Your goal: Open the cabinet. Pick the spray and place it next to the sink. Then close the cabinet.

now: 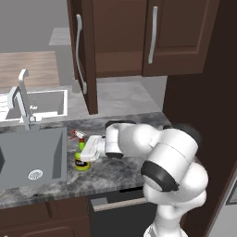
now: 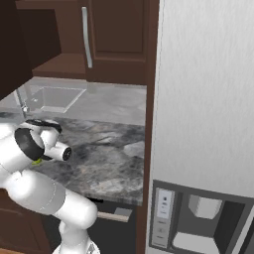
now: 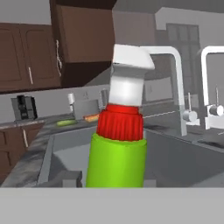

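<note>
Spray (image 1: 82,157) upright beside sink (image 1: 32,157); gripper (image 1: 84,156) state untellable; hand view adds tap (image 3: 175,83).

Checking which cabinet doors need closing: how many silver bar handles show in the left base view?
2: one handle on the open door, one handle on the shut door beside it.

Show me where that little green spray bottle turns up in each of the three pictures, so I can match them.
Left base view: the spray stands on the marble counter just right of the sink, at the gripper.
Right base view: just a green-yellow sliver behind the white arm, at far left.
Hand view: the spray stands large in the centre.
Shared landmark: the chrome tap.
</note>
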Motion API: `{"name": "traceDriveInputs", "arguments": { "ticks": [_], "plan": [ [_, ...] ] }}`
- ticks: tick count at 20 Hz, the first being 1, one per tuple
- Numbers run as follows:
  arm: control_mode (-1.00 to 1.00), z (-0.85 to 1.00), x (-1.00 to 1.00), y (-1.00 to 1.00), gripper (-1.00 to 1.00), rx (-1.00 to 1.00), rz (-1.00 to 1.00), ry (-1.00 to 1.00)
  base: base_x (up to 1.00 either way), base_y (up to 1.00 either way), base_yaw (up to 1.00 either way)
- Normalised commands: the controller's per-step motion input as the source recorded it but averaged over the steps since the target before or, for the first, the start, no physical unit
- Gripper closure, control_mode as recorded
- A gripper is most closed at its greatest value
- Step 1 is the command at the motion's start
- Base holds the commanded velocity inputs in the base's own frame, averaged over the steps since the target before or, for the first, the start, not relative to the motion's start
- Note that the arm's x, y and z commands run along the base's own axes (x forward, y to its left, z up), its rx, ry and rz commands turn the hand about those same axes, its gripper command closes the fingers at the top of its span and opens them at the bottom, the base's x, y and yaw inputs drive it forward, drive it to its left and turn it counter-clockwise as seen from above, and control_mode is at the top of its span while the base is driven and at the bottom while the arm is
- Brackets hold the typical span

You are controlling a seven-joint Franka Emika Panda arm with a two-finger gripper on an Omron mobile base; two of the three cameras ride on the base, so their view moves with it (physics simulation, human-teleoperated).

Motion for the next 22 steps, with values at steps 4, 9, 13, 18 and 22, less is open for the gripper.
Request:
{"name": "traceDriveInputs", "arguments": {
  "ticks": [4, 9, 13, 18, 22],
  "plan": [
    [-1.0, -0.3, 0.0, 0.06, 1.0, 0.0, 0.11, -0.12, 0.0, 0.0, 0.0],
    [-1.0, -0.06, -0.02, -0.11, -1.0, 0.0, 0.05, -0.07, 0.0, 0.0, 0.0],
    [-1.0, 0.1, -0.31, -0.31, -1.0, 0.0, 0.0, -0.05, 0.0, 0.0, 0.0],
    [-1.0, 0.41, -0.37, -0.12, -1.0, -0.02, 0.0, -0.01, 0.0, 0.0, 0.0],
    [-1.0, 0.83, -0.23, -0.24, -1.0, -0.02, -0.01, -0.01, 0.0, 0.0, 0.0]
  ]
}}
